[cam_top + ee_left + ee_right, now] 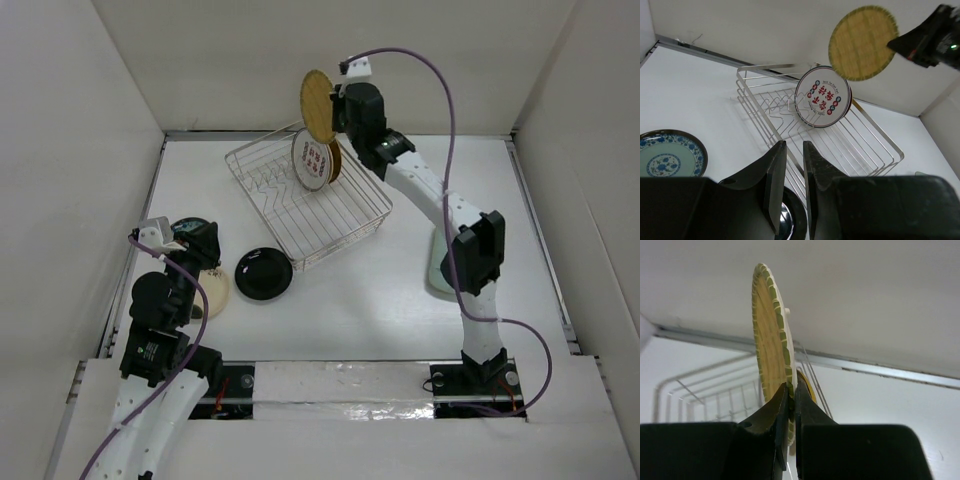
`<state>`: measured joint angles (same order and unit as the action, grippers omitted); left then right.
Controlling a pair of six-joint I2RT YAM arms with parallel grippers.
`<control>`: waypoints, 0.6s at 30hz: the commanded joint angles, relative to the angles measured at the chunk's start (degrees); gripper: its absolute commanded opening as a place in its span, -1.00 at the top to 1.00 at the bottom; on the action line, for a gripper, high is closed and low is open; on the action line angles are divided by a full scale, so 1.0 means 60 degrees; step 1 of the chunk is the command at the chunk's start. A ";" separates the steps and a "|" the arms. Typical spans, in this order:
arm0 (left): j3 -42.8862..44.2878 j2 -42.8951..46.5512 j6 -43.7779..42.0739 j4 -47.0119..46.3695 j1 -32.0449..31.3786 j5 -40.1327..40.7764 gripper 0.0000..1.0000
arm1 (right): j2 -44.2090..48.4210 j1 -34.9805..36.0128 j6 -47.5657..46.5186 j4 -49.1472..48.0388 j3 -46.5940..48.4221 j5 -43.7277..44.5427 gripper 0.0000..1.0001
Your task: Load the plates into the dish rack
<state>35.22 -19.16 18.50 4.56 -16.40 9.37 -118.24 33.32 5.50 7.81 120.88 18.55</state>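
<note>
My right gripper [338, 108] [791, 387] is shut on the rim of a tan round plate [318, 105] [771, 340] [862, 42]. It holds the plate upright on edge, above the far end of the silver wire dish rack [310, 205] [785, 117]. A white plate with red marks [309, 160] [822, 96] stands in the rack, with a brown-and-gold plate [335, 160] [808, 384] behind it. My left gripper [203, 243] [795, 145] is narrowly open and empty, high at the left, over the glossy black plate [264, 273] [789, 220].
A cream plate [214, 290] lies by the left arm. A teal patterned plate [188, 227] [670, 156] lies left of the rack. A pale green rectangular dish [436, 272] is partly hidden behind the right arm. White walls close the table in on three sides.
</note>
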 commanded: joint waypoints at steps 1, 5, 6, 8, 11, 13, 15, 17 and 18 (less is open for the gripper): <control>0.0004 0.0073 -0.0110 -0.0349 -0.0035 0.0036 0.65 | -0.0493 0.0350 -0.1121 0.0924 0.1194 0.1493 1.00; 0.0004 0.0073 -0.0096 -0.0349 -0.0035 0.0036 0.65 | -0.1108 0.0700 -0.1194 0.1187 0.1693 0.1567 1.00; 0.0004 0.0058 -0.0110 -0.0349 -0.0035 0.0021 0.65 | -0.1255 0.0817 -0.1209 0.1202 0.1680 0.1596 1.00; 0.0004 0.0058 -0.0110 -0.0364 -0.0035 0.0021 0.65 | -0.1358 0.0920 -0.1224 0.1188 0.1607 0.1699 1.00; 0.0004 0.0058 -0.0096 -0.0364 -0.0035 0.0021 0.65 | -0.1490 0.1024 -0.1209 0.1056 0.1314 0.1786 1.00; 0.0004 0.0058 -0.0096 -0.0364 -0.0035 0.0007 0.65 | -0.1621 0.1126 -0.1151 0.1100 0.1168 0.1831 1.00; -0.0011 0.0073 -0.0110 -0.0349 -0.0035 0.0021 0.65 | -0.1666 0.1243 -0.1005 0.1100 0.0992 0.1656 1.00; -0.0011 0.0073 -0.0110 -0.0364 -0.0035 0.0007 0.65 | -0.1739 0.1506 -0.0946 0.1085 0.0743 0.1553 1.00; 0.0003 0.0073 -0.0096 -0.0364 -0.0035 -0.0008 0.64 | -0.1783 0.1594 -0.0945 0.1100 0.0699 0.1611 1.00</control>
<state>35.22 -19.14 18.48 4.56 -16.40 9.34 -128.75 40.71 -0.40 17.54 125.75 27.07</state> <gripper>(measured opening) 0.175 0.079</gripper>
